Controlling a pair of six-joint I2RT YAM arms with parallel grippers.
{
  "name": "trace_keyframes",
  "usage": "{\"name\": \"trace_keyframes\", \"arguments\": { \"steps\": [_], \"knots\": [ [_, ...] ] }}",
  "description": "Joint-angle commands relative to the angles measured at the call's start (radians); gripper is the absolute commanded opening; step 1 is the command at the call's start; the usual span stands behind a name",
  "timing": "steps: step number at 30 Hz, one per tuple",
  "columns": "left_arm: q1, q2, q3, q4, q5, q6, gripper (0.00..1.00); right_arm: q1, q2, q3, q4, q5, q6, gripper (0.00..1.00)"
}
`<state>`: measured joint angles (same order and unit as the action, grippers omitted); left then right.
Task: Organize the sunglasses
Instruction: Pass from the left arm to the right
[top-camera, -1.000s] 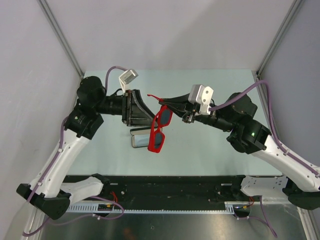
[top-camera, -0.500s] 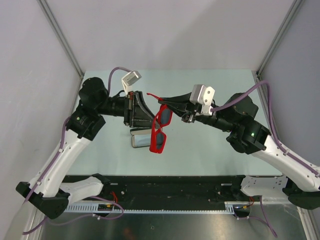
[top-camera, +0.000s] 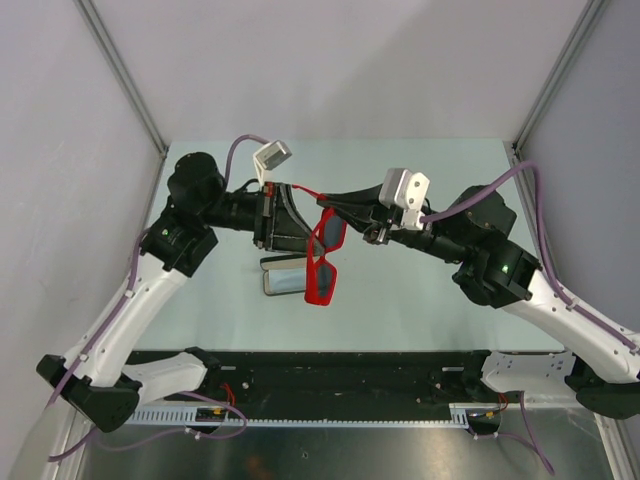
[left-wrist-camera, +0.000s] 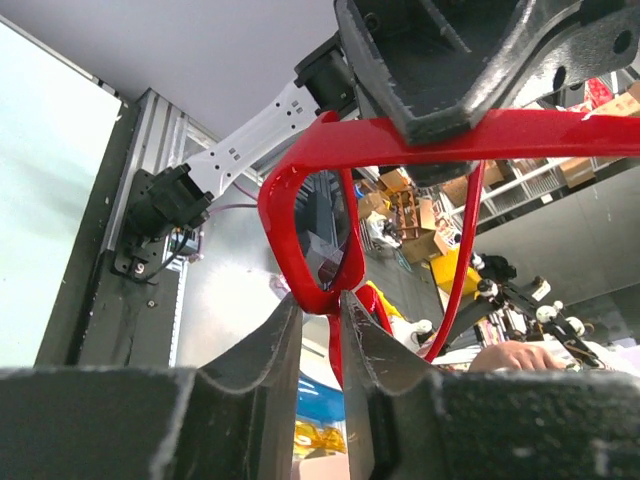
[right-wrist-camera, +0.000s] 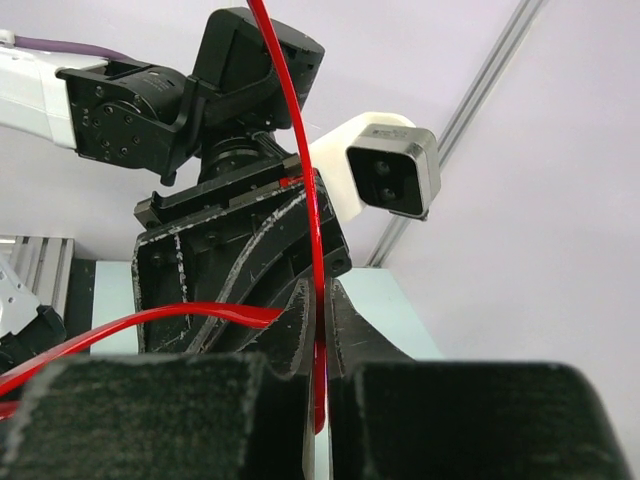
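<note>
Sunglasses (top-camera: 321, 281) hang in air over middle of worktop (top-camera: 430, 310), above and to the right of black case (top-camera: 275, 283) lying there. Step in hand, likely: two-arm hold for folding temple arms before stowing. Right gripper (top-camera: 330, 205) pinched tight on one thin red temple arm, nothing else between jaws. Left gripper (top-camera: 305, 238) narrowed to slim gap, fingers (left-wrist-camera: 285, 325) either side of red lens rim, seemingly gripping it. Next move probably needs right gripper letting go of temple while left steadies frame. Gentle force needed: thin plastic.
</note>
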<state>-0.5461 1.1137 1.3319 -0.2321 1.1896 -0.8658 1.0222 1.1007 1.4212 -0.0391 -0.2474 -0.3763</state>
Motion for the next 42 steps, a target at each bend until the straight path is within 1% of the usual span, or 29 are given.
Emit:
{"name": "trace_keyframes", "arguments": {
  "steps": [1,3,6,8,10,11,12,16,19,20,21,22,23,26,28,29,30,31,32,33,35,36,38,39,42],
  "knots": [
    [-0.028,0.008,-0.014,0.062,0.054,-0.061,0.22,0.012,0.014,0.008,0.027,0.040,-0.027,0.00],
    [-0.028,0.003,-0.022,0.065,0.061,-0.062,0.17,0.015,0.019,0.008,0.025,0.045,-0.030,0.00],
    [-0.028,0.005,-0.025,0.068,0.062,-0.067,0.13,0.015,0.018,0.008,0.019,0.051,-0.032,0.00],
    [-0.028,0.009,-0.016,0.071,0.061,-0.071,0.12,0.016,0.021,0.008,0.013,0.056,-0.036,0.00],
    [-0.028,0.011,-0.008,0.074,0.062,-0.075,0.25,0.018,0.021,0.008,0.011,0.059,-0.036,0.00],
    [-0.028,0.011,-0.005,0.074,0.062,-0.076,0.28,0.018,0.024,0.008,0.010,0.059,-0.038,0.00],
    [-0.028,0.011,-0.004,0.077,0.067,-0.076,0.33,0.018,0.024,0.008,0.010,0.060,-0.039,0.00],
    [-0.028,0.000,0.000,0.088,0.067,-0.087,0.35,0.022,0.024,0.008,0.018,0.068,-0.042,0.00],
    [-0.028,0.000,-0.008,0.096,0.059,-0.099,0.29,0.022,0.025,0.008,0.027,0.069,-0.044,0.00],
    [-0.029,-0.002,-0.010,0.097,0.061,-0.099,0.25,0.024,0.027,0.008,0.027,0.069,-0.044,0.00],
    [-0.028,-0.005,-0.014,0.099,0.058,-0.099,0.18,0.024,0.027,0.008,0.027,0.069,-0.046,0.00],
    [-0.028,-0.003,-0.020,0.102,0.056,-0.101,0.15,0.024,0.027,0.008,0.025,0.069,-0.044,0.00],
    [-0.028,-0.002,-0.023,0.102,0.053,-0.102,0.07,0.024,0.025,0.008,0.024,0.069,-0.044,0.00],
    [-0.026,0.006,-0.031,0.106,0.041,-0.110,0.00,0.026,0.019,0.007,0.015,0.076,-0.039,0.00],
    [-0.026,0.011,-0.030,0.111,0.030,-0.113,0.00,0.026,0.016,0.005,0.013,0.086,-0.027,0.01],
    [-0.026,0.012,-0.030,0.112,0.021,-0.111,0.00,0.026,0.013,0.002,0.012,0.091,-0.026,0.05],
    [-0.025,0.015,-0.028,0.114,0.019,-0.108,0.00,0.026,0.007,-0.002,0.011,0.100,-0.024,0.21],
    [-0.025,0.017,-0.025,0.117,0.018,-0.107,0.00,0.027,0.001,-0.016,0.013,0.111,-0.024,0.31],
    [-0.023,0.017,-0.022,0.119,0.012,-0.104,0.00,0.027,-0.004,-0.025,0.018,0.120,-0.023,0.39],
    [-0.022,0.020,-0.019,0.122,0.011,-0.101,0.00,0.027,-0.012,-0.031,0.018,0.141,-0.023,0.51],
    [-0.015,0.024,-0.008,0.125,0.015,-0.096,0.01,0.027,-0.022,-0.048,0.015,0.174,-0.030,0.63],
    [-0.014,0.028,-0.005,0.126,0.016,-0.088,0.00,0.026,-0.025,-0.053,0.013,0.209,-0.033,0.72],
    [-0.009,0.043,0.007,0.129,0.018,-0.078,0.00,0.026,-0.044,-0.068,0.013,0.244,-0.045,0.80],
    [-0.008,0.047,0.012,0.129,0.018,-0.072,0.00,0.023,-0.053,-0.071,0.013,0.276,-0.050,0.91],
    [0.003,0.083,0.026,0.134,0.028,-0.053,0.00,0.013,-0.082,-0.076,0.011,0.312,-0.056,0.98]
  ]
}}
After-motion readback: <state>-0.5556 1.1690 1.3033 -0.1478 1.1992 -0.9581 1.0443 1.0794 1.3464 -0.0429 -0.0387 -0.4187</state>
